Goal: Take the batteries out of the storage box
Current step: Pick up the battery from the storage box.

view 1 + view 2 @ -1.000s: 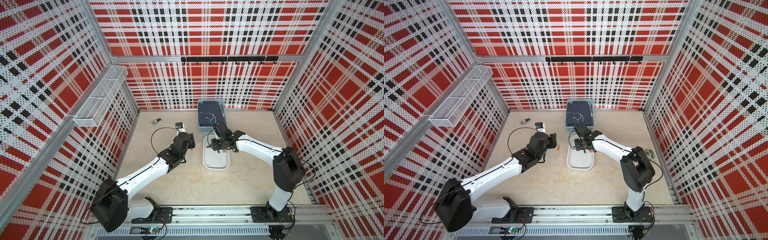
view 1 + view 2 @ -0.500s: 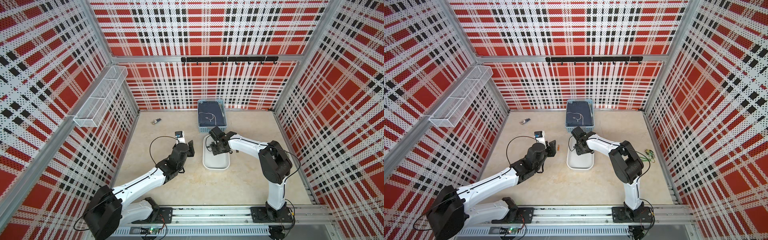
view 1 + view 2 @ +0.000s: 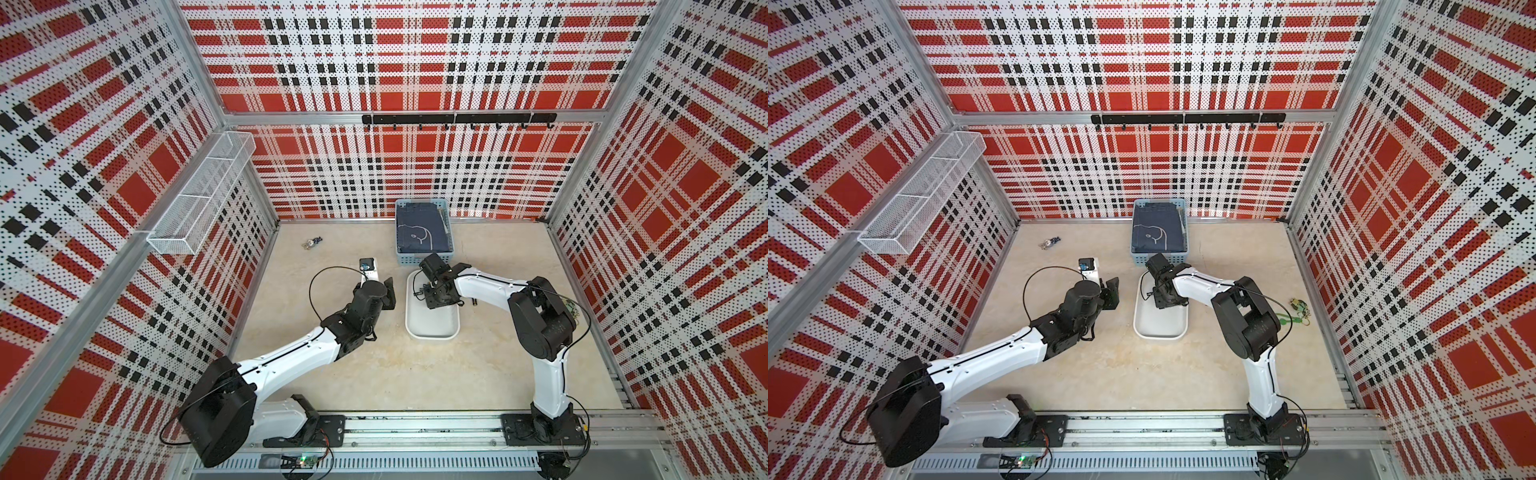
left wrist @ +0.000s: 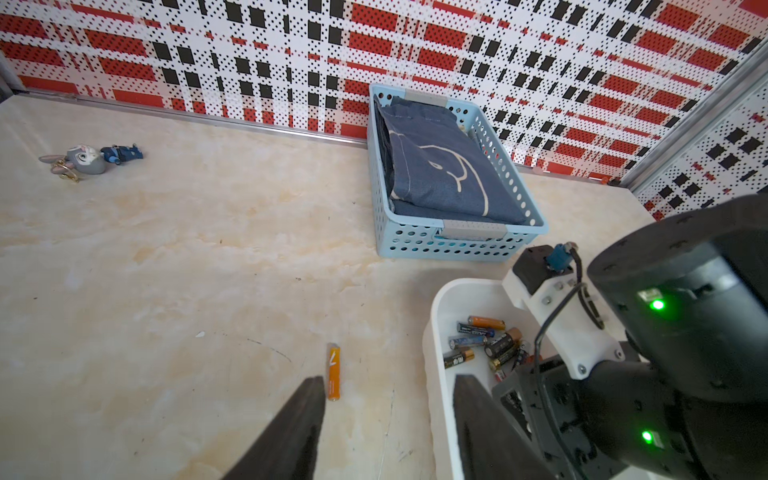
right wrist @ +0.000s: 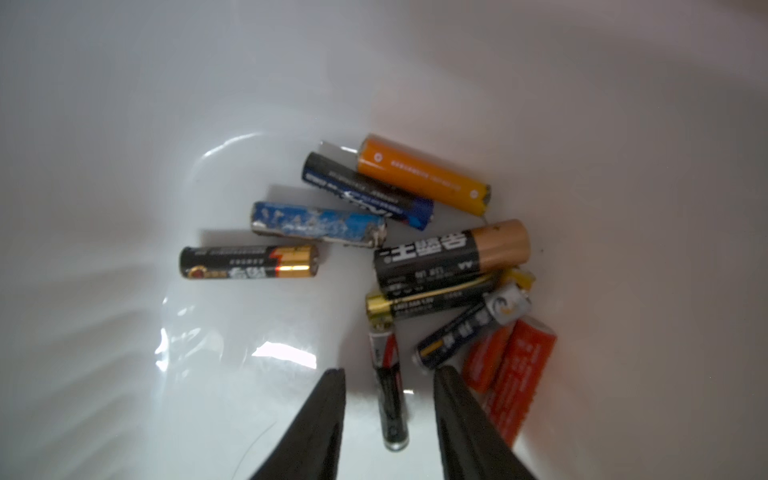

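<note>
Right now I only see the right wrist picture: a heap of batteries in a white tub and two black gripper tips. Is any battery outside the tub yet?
Observer: Yes. An orange battery lies on the table beside the storage box, outside it.
Operator: Is the other arm doing anything?
Observer: The left gripper stands open right by that battery, holding nothing.
Operator: What lies past the tub?
Observer: A light blue basket with folded dark cloth in it, close to one short end of the box.
</note>
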